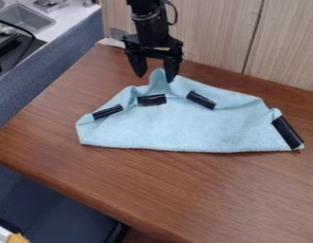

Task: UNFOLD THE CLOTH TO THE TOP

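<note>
My gripper [156, 78] hangs over the far edge of the cloth, its two fingers spread apart. Between the fingertips a small peak of the light blue cloth [190, 128] stands up, and I cannot tell whether either finger touches it. The cloth lies folded on the brown table, with a long straight edge towards the front and a narrower, wrinkled far side. Several black strips are on it: one at the left, two near the far middle, and a longer one at the right corner.
The wooden table [248, 199] extends in front of and to both sides of the cloth. A light wood panel [216, 38] rises behind it. At the upper left stand a grey sink [26, 19] and a black stove [16, 52], beyond a blue-grey side wall.
</note>
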Motion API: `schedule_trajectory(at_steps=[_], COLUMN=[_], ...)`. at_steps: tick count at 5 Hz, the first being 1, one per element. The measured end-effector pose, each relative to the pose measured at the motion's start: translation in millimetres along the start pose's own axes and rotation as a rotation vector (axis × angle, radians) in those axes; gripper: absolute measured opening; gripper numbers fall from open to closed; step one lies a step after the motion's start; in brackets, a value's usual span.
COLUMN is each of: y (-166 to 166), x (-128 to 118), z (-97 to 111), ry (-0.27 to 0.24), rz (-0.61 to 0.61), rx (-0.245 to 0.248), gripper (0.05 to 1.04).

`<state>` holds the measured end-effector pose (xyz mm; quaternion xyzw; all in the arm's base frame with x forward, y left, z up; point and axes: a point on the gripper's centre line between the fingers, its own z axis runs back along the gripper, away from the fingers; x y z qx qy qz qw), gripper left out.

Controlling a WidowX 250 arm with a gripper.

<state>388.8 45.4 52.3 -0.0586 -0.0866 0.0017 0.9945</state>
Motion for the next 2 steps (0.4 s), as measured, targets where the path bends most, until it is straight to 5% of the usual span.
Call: schedule_trajectory(at_steps=[2], y=[-0.8], x=[-4.7], z=[16.6], ry=[0.012], rz=[-0.041], rx=[0.006], gripper=[1.0])
